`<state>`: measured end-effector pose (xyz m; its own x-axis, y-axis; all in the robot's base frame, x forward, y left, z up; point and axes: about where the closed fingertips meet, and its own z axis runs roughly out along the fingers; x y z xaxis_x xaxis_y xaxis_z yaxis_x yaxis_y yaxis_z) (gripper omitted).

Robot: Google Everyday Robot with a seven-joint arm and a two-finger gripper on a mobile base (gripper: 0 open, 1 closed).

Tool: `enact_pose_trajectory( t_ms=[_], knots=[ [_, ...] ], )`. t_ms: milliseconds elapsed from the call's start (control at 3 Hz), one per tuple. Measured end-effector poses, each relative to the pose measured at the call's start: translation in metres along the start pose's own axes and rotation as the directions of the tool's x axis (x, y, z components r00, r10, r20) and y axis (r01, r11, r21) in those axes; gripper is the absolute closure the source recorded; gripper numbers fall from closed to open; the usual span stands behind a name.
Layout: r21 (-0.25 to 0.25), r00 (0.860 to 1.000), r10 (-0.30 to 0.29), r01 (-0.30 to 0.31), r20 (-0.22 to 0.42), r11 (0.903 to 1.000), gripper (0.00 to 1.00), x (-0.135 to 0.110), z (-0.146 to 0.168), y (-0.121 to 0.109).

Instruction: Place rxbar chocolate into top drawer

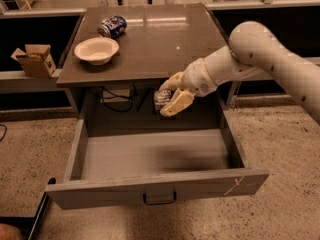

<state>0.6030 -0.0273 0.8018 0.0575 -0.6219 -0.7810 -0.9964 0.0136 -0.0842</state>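
Note:
My gripper (167,98) is shut on the rxbar chocolate (161,100), a small dark bar held between the two pale fingers. It hangs in the air in front of the table's front edge, above the back middle of the open top drawer (150,156). The drawer is pulled fully out, with a flat grey bottom and a dark handle (160,199) on its front panel. Nothing lies in the drawer.
On the brown tabletop (165,44) stand a white bowl (96,50) and a blue soda can (112,26) lying on its side at the back left. A cardboard box (35,60) sits on a ledge at the left. Cables hang under the table.

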Motion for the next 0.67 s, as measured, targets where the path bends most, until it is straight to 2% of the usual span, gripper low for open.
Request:
enact_pose_trajectory(
  t_ms=[333,667],
  knots=[
    [-0.06,0.992,0.01,-0.018,-0.125,0.998,1.0,0.033,0.043,0.003],
    [-0.09,0.986,0.035,-0.05,-0.163,0.9947,1.0,0.063,0.069,0.015]
  ],
)
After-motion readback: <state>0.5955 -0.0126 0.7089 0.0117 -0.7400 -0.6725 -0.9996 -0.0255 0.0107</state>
